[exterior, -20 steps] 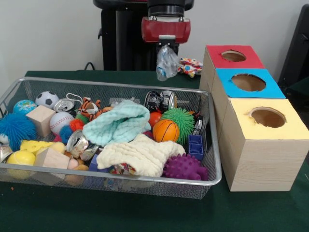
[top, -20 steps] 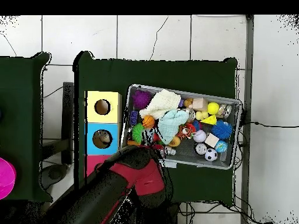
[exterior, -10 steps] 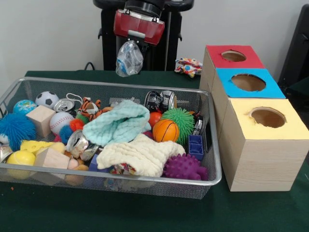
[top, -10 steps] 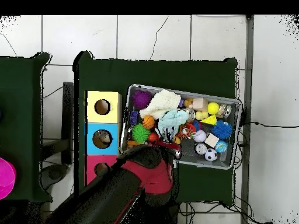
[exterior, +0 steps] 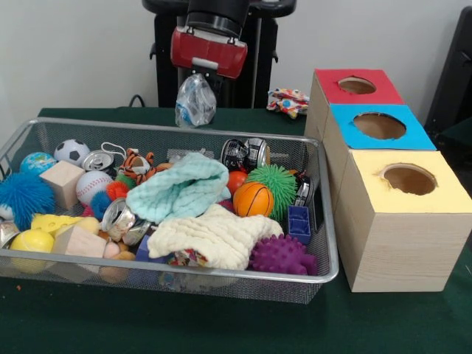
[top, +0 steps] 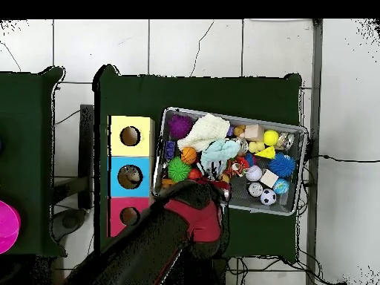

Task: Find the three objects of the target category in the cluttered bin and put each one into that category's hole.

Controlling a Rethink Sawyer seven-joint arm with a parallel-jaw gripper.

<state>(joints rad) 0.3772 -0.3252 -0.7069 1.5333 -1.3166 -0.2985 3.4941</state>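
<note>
Held thing: a crumpled clear plastic bottle (exterior: pixel 196 101), hanging with its long axis near upright, top end up at the claw, lower end pointing down at the bin.
Where: above the inside of the silver wire-mesh bin (exterior: pixel 184 131), clear of it, near the far rim's middle stretch.
Claw: the red and black gripper (exterior: pixel 204 76) is closed on the bottle's top; its fingers are mostly hidden by the bottle.
Overhead: the arm covers the bin's edge nearest the robot; bottle partly visible.
Boxes: three wooden boxes beside the bin, topped red (exterior: pixel 356 86), blue (exterior: pixel 379 126), yellow (exterior: pixel 408 181), each with a round hole.
</note>
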